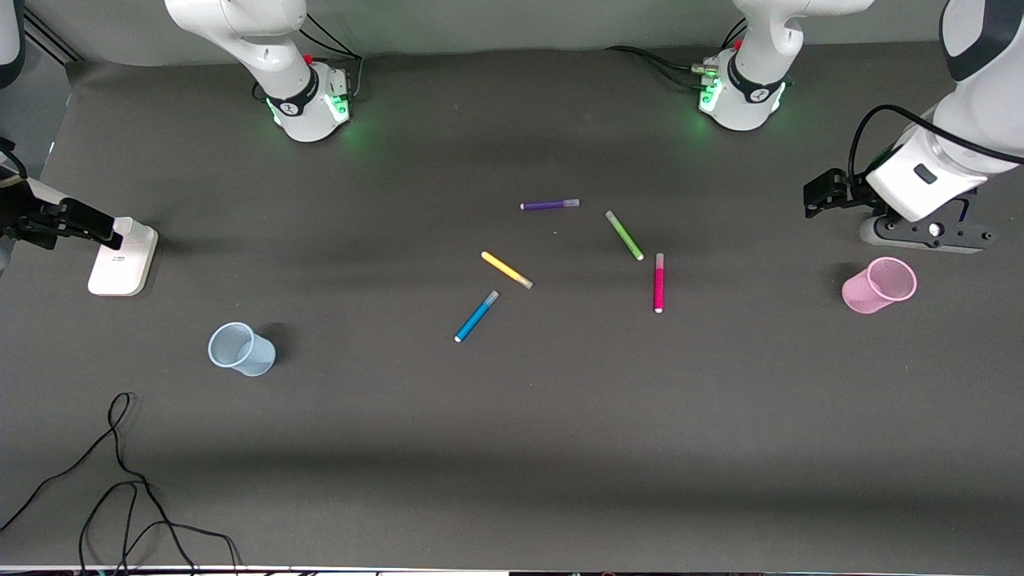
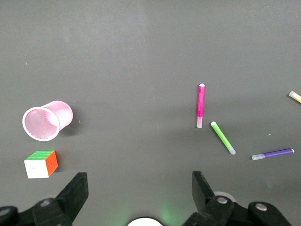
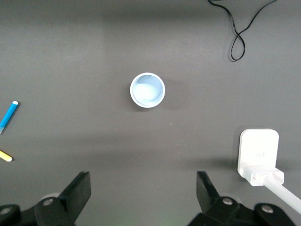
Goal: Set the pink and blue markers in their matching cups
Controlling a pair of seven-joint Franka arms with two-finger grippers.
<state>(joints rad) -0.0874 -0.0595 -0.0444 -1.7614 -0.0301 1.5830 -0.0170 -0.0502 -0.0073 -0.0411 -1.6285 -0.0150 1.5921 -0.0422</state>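
Observation:
The blue marker (image 1: 477, 317) lies mid-table, just nearer the front camera than the yellow pen; it also shows in the right wrist view (image 3: 9, 115). The pink marker (image 1: 658, 282) (image 2: 201, 106) lies beside the green pen. The pale blue cup (image 1: 240, 350) (image 3: 147, 90) stands upright toward the right arm's end. The pink cup (image 1: 878, 286) (image 2: 47, 120) stands upright toward the left arm's end. My left gripper (image 1: 928, 232) (image 2: 140, 175) hangs open and empty in the air by the pink cup. My right gripper (image 3: 142, 175) is open and empty, high over the right arm's end.
A yellow pen (image 1: 506, 270), a green pen (image 1: 624, 235) and a purple pen (image 1: 550, 205) lie among the markers. A colour cube (image 2: 41, 164) sits beside the pink cup. A white block (image 1: 122, 258) and a loose black cable (image 1: 120, 480) lie at the right arm's end.

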